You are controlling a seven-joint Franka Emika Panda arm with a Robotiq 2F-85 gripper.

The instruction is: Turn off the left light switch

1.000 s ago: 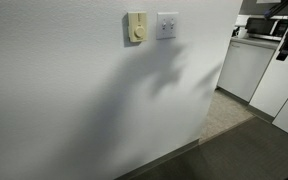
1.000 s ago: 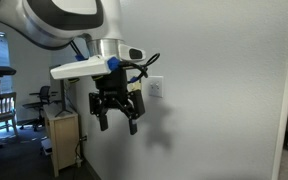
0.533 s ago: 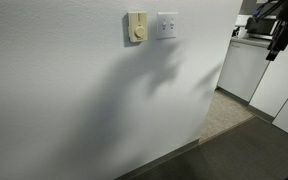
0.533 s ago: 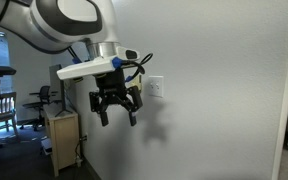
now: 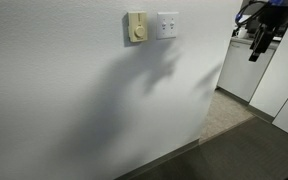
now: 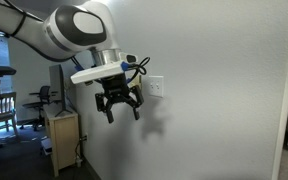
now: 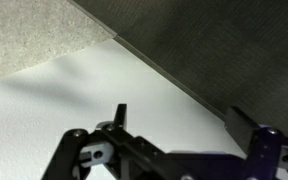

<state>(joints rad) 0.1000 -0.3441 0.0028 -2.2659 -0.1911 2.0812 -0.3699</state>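
- Left light switch point(image 5: 163, 25): left of the pair in the white wall plate point(image 5: 167, 15), high on the wall point(image 5: 64, 110), just beside the cream knob plate point(image 5: 136, 27).
- Gripper point(image 6: 122, 111): released, jaws spread, nothing in them. Fingers point down at the floor, not at the wall.
- Key relation: in an exterior view the plate point(image 6: 156, 88) sits just above the claw and to its side, near but not touching. The switch lies up and wall-ward of the fingertips.
- Judgement: the claw needs to rise and tilt a fingertip into the wall before any press.
- Wrist view: sees only white wall, baseboard and carpet between the fingers point(image 7: 267, 150). No switch, so no close-up for alignment.
- Switch long axis and on/off position: too small to tell, probably a vertical rocker.
- Surface: flat painted wall, arm shadow point(image 5: 169, 70) below the plate.
- Room: white cabinets point(image 5: 242, 68) past the wall corner; small wooden cabinet point(image 6: 62, 140) below the arm.
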